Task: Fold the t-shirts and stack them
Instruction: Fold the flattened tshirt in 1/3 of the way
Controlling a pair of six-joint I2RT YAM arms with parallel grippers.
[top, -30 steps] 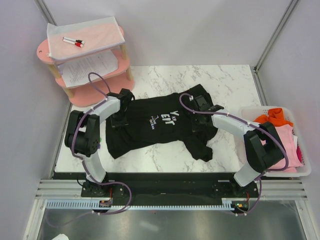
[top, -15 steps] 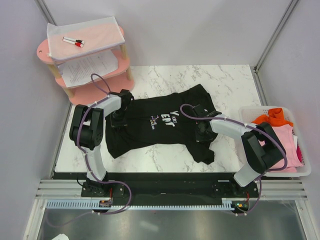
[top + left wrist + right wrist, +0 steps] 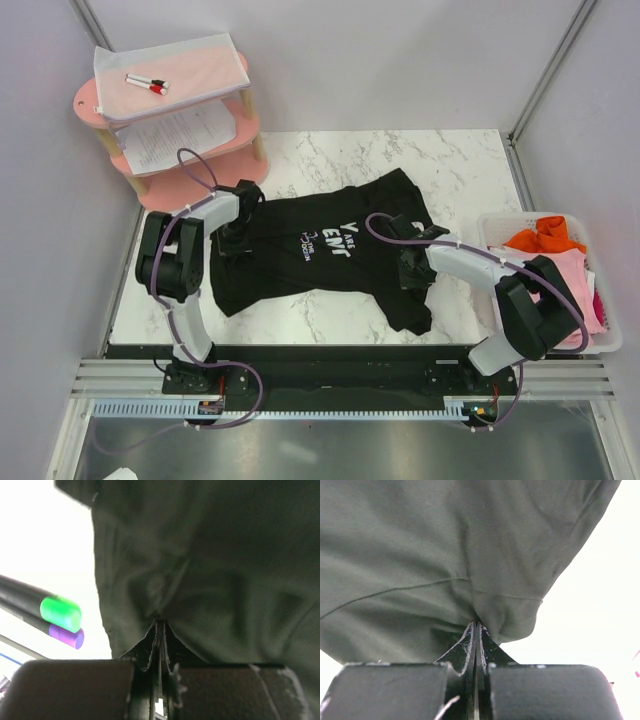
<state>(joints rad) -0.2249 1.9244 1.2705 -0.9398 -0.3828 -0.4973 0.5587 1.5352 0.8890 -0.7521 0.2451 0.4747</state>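
Note:
The black t-shirt (image 3: 320, 255) with small white chest lettering lies spread and rumpled on the marble table (image 3: 460, 160). My left gripper (image 3: 236, 232) is shut on the shirt's left edge; in the left wrist view its jaws (image 3: 160, 630) pinch dark cloth (image 3: 215, 565). My right gripper (image 3: 412, 268) is shut on the shirt's right side; in the right wrist view its jaws (image 3: 476, 627) pinch a fold of the cloth (image 3: 445, 545). Pink and orange t-shirts (image 3: 560, 265) lie bundled in a white bin at the right.
A pink tiered shelf (image 3: 175, 125) with white paper sheets and a marker stands at the back left. The white bin (image 3: 600, 345) sits off the table's right edge. Grey walls enclose the table on three sides.
My right gripper has moved toward the near edge, dragging the shirt's right side with it. My left gripper has stayed about in place. The shirt sits lower and more spread out at its right end.

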